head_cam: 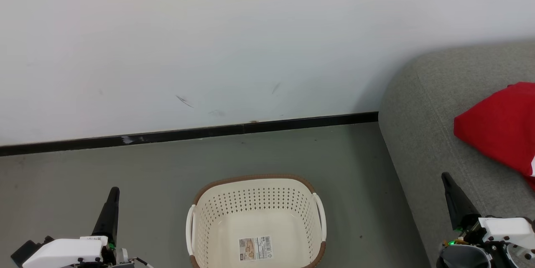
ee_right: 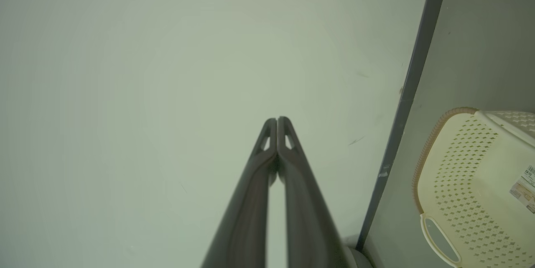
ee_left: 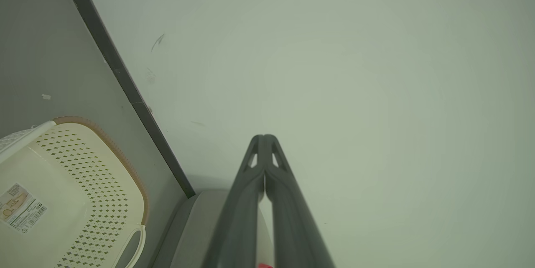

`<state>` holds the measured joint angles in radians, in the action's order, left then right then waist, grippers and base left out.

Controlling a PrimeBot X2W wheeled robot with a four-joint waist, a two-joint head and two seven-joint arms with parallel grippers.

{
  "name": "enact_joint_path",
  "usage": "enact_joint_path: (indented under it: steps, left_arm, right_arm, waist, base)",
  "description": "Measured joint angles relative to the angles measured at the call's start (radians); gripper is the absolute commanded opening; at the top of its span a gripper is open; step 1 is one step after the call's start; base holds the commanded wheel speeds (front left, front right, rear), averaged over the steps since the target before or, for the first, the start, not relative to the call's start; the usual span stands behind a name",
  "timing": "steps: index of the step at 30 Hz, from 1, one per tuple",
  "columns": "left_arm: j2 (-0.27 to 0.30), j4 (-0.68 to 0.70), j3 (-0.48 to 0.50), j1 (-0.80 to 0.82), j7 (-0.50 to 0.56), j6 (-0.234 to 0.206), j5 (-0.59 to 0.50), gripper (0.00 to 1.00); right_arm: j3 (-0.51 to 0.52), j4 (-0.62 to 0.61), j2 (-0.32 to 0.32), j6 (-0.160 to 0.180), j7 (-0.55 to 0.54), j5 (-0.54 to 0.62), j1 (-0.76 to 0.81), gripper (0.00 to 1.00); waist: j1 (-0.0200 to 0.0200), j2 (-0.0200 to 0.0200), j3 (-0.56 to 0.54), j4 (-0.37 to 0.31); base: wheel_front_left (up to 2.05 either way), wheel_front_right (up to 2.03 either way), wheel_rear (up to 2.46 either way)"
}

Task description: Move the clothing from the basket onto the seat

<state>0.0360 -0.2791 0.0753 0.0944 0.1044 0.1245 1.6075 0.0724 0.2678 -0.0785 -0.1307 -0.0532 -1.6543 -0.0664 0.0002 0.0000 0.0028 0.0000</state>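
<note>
While both claws sit with their fingers pressed together, we start at the left gripper, a single dark wedge rising at the lower left of the head view and pinching nothing. Its own wrist view shows the two fingers meeting at the tip, in the lower middle of the frame, against a pale wall. The right gripper stands at the lower right of the head view, closed the same way and also holding nothing. Its tip overlaps the grey seat, though we cannot tell whether it touches the fabric. Between the two grippers, at the bottom centre of the head view, the basket stands upright on the grey floor. We see its pale perforated walls, brown rim, white side handles and a barcode label on its bottom. The basket is well apart from the left gripper and clear of the seat. The seat fills the right side of the head view and curves up toward the wall. The clothing, a bright red heap, lies on it at the right edge of the frame, with a sliver of white trim just visible. A black baseboard runs across the middle of the frame where the floor meets the wall.
</note>
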Motion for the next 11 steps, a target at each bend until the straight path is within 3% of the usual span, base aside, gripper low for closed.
enact_joint_path:
  steps: [11]
  left_arm:
    - [0.000,0.001,0.000,0.000,0.000,0.000,0.000,0.00]
  right_arm:
    - [0.002,0.000,0.000,0.000,-0.001,0.000,0.000,0.00]
  waist:
    - [0.0000,0.0000,0.000,0.000]
  base:
    - [0.00,0.00,0.00]
